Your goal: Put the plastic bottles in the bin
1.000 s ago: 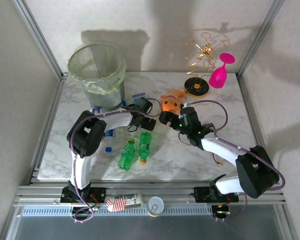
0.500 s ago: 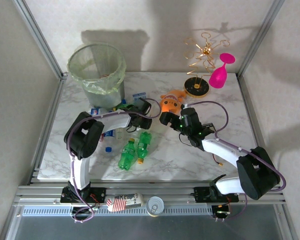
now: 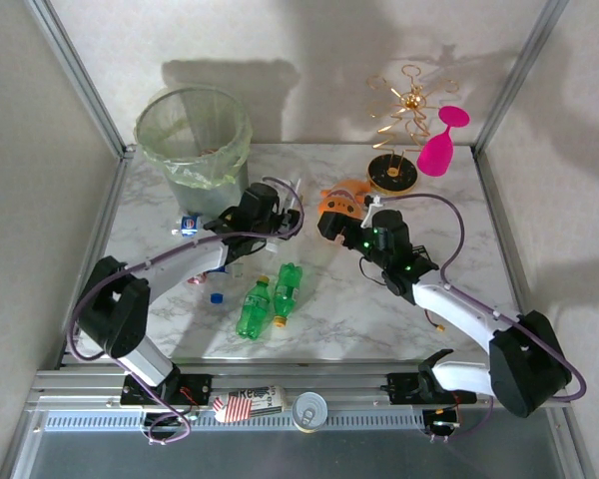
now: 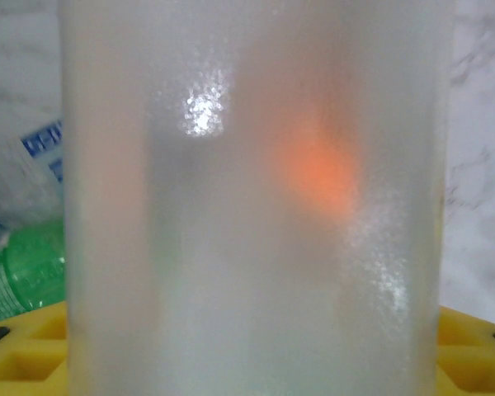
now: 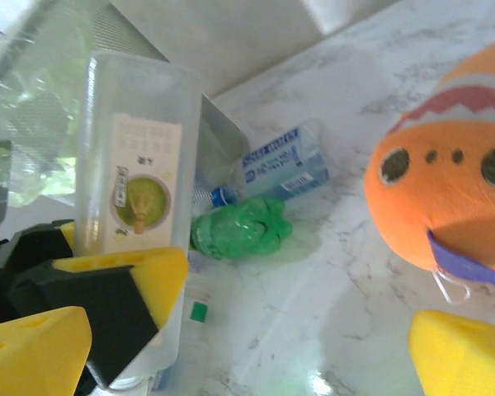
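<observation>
By the corner bin (image 3: 195, 172), left jaws clenched on clear bottle (image 4: 247, 198), right jaws released near fish toy (image 5: 445, 181), gold ornament and pink goblet rightward

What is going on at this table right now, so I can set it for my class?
The left tool is closed on a clear plastic bottle with a pale label, near the round grey-green lined bin. The right tool hangs open next to the orange fish-shaped toy, holding nothing. Two green plastic bottles lie on the marble table nearer the arms, not yet binned.
</observation>
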{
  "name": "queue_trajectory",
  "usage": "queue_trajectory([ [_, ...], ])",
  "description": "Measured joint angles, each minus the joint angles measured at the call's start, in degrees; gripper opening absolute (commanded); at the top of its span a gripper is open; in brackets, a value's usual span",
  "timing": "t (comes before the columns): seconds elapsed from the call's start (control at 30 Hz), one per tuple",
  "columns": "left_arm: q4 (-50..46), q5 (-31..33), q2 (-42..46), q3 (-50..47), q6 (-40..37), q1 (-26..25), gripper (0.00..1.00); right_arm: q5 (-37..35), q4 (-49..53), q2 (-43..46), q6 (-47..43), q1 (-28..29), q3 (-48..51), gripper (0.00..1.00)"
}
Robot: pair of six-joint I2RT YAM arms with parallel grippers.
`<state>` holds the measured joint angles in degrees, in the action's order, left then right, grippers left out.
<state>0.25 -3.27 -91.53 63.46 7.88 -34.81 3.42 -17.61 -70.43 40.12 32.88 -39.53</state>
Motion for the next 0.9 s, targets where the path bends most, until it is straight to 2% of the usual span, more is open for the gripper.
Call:
queue_trajectory([
  [0.17,2.34,-0.20,3.02,1.14,0.28,0.35,0.47,1.25,-3.45,2.51,-0.31,0.00,1.14,0.99],
  [0.37,2.84,-0.15,3.43,8.50,0.42,2.95,0.47,2.86,-6.71,3.58,-0.24,0.00,3.65,0.99],
  [0.5,2.19,-0.11,3.43,15.34,0.94,6.82,0.47,4.35,-7.74,3.58,0.00,0.00,4.66,0.99],
  [0.77,0.28,1.62,2.78,27.85,2.82,18.23,0.50,7.23,-9.62,3.50,0.81,0.00,6.25,0.99],
  [0.9,-2.03,3.17,-0.87,34.58,2.51,20.92,0.50,7.98,-9.64,3.34,0.85,0.00,6.25,0.99],
])
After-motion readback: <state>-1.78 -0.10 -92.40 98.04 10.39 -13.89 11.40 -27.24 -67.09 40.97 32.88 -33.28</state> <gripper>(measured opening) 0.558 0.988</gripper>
